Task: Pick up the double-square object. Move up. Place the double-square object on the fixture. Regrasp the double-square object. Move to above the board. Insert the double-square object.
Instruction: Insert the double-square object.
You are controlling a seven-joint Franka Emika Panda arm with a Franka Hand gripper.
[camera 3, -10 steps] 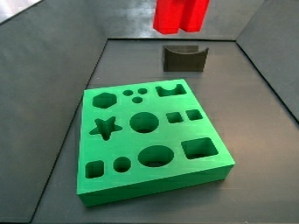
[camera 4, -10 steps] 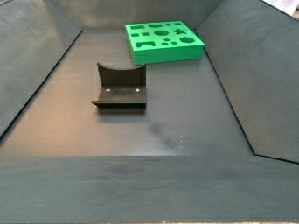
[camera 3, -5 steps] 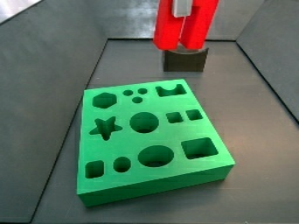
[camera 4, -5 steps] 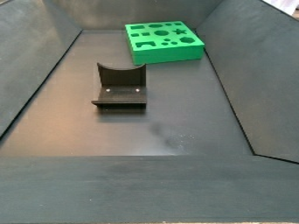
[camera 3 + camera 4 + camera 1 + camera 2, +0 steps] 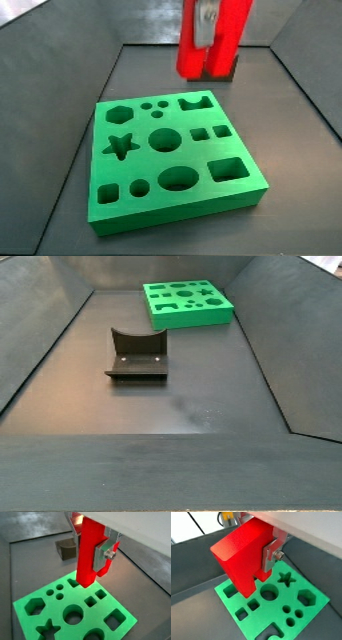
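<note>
the gripper (image 5: 271,554), clamped on the double-square object (image 5: 243,556), hangs above the board (image 5: 304,617); align squarely over its matching hole before lowering.

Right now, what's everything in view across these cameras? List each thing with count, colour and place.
board: one, bright green, flat on the dark floor, many shaped holes, all empty.
fixture: one, dark grey, on the floor apart from the board; nothing rests on it.
double-square object: one, bright red, held in the air above the board, in both wrist views.
enclosure walls: dark grey, sloping around the floor.
gripper: one, silver finger plates shut on the double-square object, hanging over the board; out of frame in a side view.
</note>
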